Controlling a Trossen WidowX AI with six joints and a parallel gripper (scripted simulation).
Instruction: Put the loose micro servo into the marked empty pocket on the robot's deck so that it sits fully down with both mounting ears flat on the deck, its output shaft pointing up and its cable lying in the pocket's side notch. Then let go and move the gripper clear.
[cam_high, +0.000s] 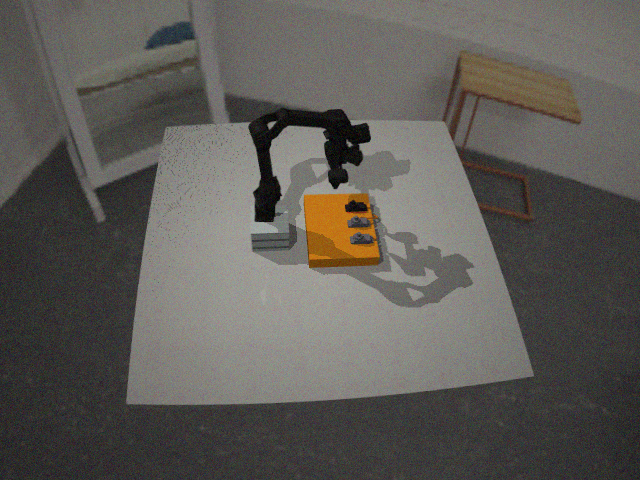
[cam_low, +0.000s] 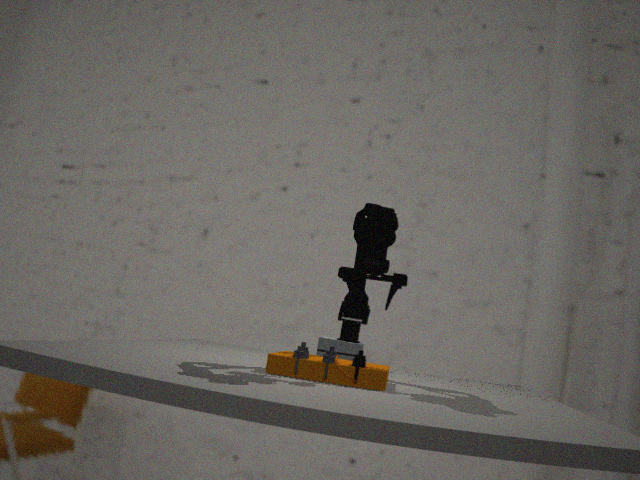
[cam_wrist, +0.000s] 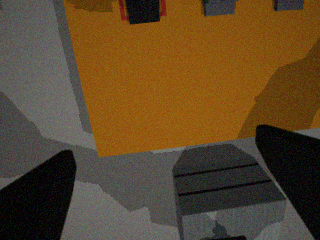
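The black micro servo (cam_high: 356, 206) (cam_low: 358, 360) (cam_wrist: 144, 10) stands in the pocket with the red outline (cam_wrist: 123, 11) on the orange deck (cam_high: 328, 222) (cam_low: 373, 379) (cam_wrist: 175, 75). It looks upright and about level with the two grey servos; its top and shaft are cut off in the wrist view. The exterior view shows a dark strip below it on the deck's side face, like those under the grey servos. Whether both ears lie fully flat is too small to tell. My gripper (cam_high: 337, 184) (cam_low: 370, 309) (cam_wrist: 166, 146) is open and empty, well above the deck and back towards the arm's base.
Two grey servos (cam_high: 358, 222) (cam_high: 361, 238) (cam_low: 329, 355) (cam_low: 301, 351) stand in a row beside the black one, with cables at the deck's outer edge. The arm's grey base block (cam_high: 269, 241) (cam_wrist: 230, 205) is near the deck's other side.
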